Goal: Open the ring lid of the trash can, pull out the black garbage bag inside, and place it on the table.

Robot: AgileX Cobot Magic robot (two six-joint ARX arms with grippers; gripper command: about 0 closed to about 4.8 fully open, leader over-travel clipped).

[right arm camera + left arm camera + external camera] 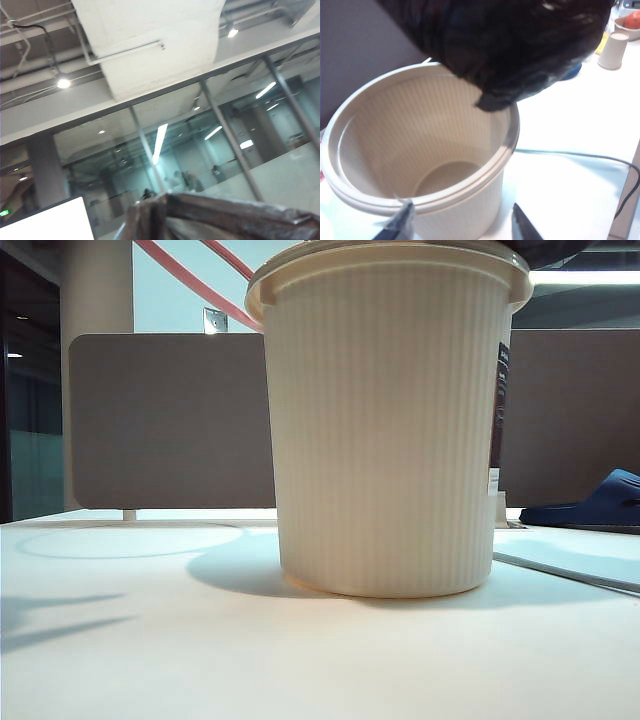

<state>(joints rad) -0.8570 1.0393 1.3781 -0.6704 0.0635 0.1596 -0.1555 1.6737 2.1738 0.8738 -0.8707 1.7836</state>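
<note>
right gripper: off camera, clamped shut, black garbage bag (510, 45) bunched at its wrist, hanging over trash can (390, 430) mid-table (300, 660) | left gripper (460, 227): apart, beside can rim | step: bag out, can empty | next: swing bag aside, lower to table

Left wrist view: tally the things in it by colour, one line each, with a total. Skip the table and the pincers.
Cream-white: 3, the trash can, a paper cup and a bowl.
Black: 2, the black garbage bag hanging above the can's open mouth, and a cable on the table.
Blue: 1, a thing partly behind the bag.
Yellow: 1, a thing by the cup.
Red: 1, a thing in the bowl.
Total: at least 8.
</note>
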